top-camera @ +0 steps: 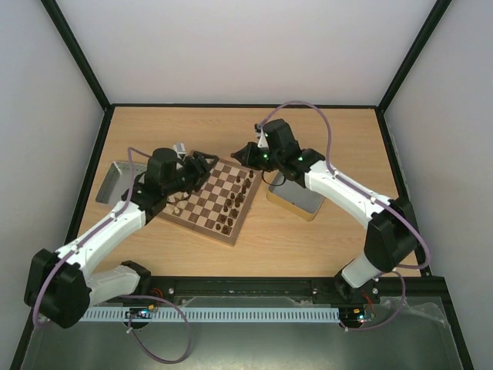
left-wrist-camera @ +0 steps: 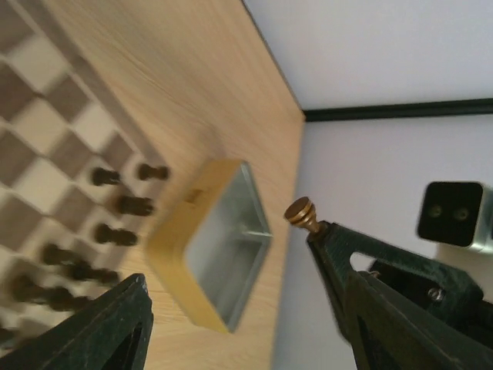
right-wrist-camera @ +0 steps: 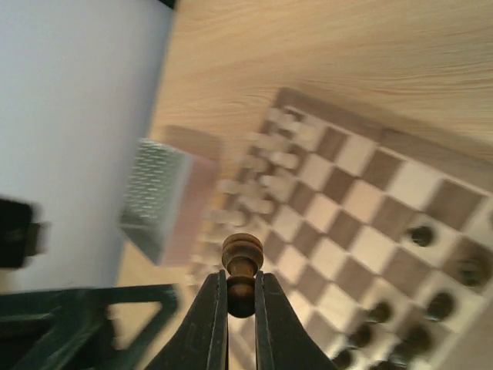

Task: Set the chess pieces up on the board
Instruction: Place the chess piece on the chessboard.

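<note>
The right gripper (right-wrist-camera: 241, 291) has its jaws pressed onto a small dark brown turned wooden chess piece (right-wrist-camera: 241, 256), pinching the rounded head so the wide base pokes out past the fingertips. The piece's long axis runs in line with the fingers, and the base is the end away from the gripper. It hangs over the far corner of the square wooden chessboard with tan and dark-brown checks (top-camera: 209, 197). From there the ranks of dark pieces (top-camera: 240, 191) lie toward the right arm's own base, along the board edge nearest the shiny rectangular metal tin (top-camera: 289, 204). The right arm is therefore plainly the nearer one for this side. The pale cream pieces (top-camera: 179, 205) stand along the opposite edge, toward the flat grey tray (top-camera: 112, 181). The left gripper (top-camera: 206, 164), jaws spread and holding nothing, hovers over the far part of the board close beside the right one, so room between the two is tight there. The placing probably means lowering among standing dark pieces without knocking them. Bare wooden table (top-camera: 308, 239) lies open on the near right.
</note>
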Robot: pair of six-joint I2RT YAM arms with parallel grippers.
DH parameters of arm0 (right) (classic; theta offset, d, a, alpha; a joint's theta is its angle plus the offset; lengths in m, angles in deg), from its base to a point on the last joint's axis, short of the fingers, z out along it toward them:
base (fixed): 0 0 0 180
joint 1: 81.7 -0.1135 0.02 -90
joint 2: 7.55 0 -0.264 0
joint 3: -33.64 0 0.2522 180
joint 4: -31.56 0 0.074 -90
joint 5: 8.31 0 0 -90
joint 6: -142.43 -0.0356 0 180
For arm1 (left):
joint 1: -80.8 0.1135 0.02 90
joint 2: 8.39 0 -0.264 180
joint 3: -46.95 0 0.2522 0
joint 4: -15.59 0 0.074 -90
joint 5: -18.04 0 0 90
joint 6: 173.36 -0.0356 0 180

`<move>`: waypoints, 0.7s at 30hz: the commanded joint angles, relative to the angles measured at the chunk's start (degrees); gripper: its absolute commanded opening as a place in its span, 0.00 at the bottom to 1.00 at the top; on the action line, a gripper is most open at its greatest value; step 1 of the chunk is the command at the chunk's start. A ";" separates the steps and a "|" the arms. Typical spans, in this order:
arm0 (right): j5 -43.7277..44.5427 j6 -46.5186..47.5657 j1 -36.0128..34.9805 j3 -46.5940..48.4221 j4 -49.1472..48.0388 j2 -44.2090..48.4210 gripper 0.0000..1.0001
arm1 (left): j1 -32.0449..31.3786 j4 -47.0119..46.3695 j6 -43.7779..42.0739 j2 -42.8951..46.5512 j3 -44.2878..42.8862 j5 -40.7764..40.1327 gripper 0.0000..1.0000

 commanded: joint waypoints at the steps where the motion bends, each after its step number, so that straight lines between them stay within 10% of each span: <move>1: 10.83 13.79 -0.25 8.76 23.71 -5.43 0.02 | 1.14 17.64 -18.27 4.32 -1.29 -11.23 0.71; 21: 19.43 22.61 -0.25 43.93 51.53 -37.59 0.02 | 2.04 23.05 -44.00 11.09 -1.69 -13.45 0.75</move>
